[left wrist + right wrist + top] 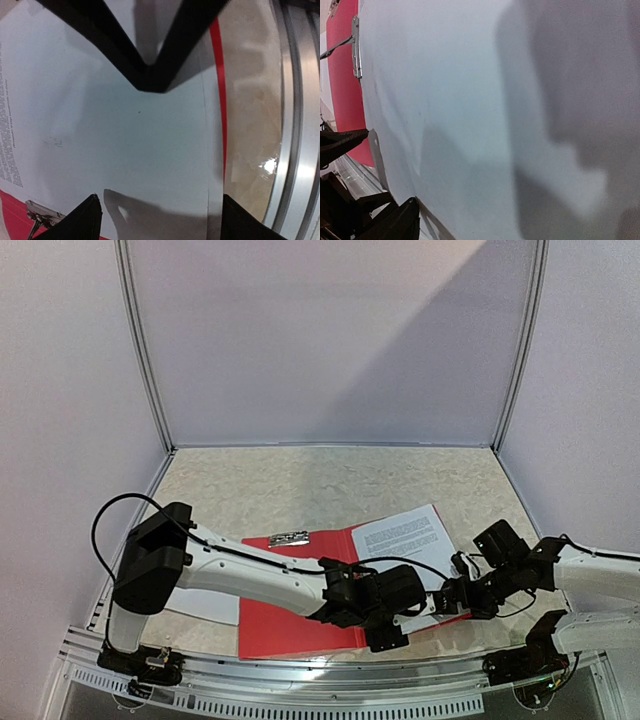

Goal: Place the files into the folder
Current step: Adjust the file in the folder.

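The red folder (290, 625) lies open near the table's front edge, with metal clips (288, 537) at its far edge. The files (405, 532), white printed sheets, lie on its right half. My left gripper (388, 618) is open just above the sheets' blank near part (140, 150), its fingers (82, 220) spread on either side. My right gripper (452, 597) is at the sheets' near right corner. In the right wrist view the paper (485, 100) fills the frame, one finger (395, 222) shows in its open position, and the other is hidden behind the paper.
A white sheet (215, 608) shows under my left arm, left of the folder. A ribbed metal rail (300, 125) runs along the table's front edge, close to the folder's red edge (216, 50). Grey walls enclose the table (300, 480) on three sides.
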`<state>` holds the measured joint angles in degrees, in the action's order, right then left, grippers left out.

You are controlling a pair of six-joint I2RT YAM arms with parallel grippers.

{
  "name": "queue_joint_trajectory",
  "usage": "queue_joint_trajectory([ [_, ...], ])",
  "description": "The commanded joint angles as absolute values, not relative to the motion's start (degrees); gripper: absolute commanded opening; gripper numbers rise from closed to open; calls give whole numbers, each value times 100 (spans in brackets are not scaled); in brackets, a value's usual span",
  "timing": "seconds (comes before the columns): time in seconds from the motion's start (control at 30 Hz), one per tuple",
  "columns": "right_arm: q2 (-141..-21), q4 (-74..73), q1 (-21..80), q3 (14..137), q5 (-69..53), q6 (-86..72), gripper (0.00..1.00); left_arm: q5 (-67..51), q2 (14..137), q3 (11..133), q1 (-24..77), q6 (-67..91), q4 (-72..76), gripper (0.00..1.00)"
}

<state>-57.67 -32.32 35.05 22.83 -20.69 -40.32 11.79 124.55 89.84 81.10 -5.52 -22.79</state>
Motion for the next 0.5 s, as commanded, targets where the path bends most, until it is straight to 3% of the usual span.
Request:
queue_joint_trajectory([
  [0.0, -6175, -3581, 3321, 2601, -1197, -3566, 91, 1094, 12743, 9249, 7818, -483, -2346, 80],
  [0.27, -6898, -4423, 3306, 3796, -698, -3002, 99, 918, 12823, 9422, 7787, -447, -2347, 83],
  [0.43, -6960, -5275, 3302, 4642, -128, -2701, 99, 927, 12296, 9361, 7835, -384, -2399, 92],
  [0.47, -6982, -5358, 3296, 4765, -49, -2657, 99, 927, 12176, 9360, 7839, -369, -2414, 98],
])
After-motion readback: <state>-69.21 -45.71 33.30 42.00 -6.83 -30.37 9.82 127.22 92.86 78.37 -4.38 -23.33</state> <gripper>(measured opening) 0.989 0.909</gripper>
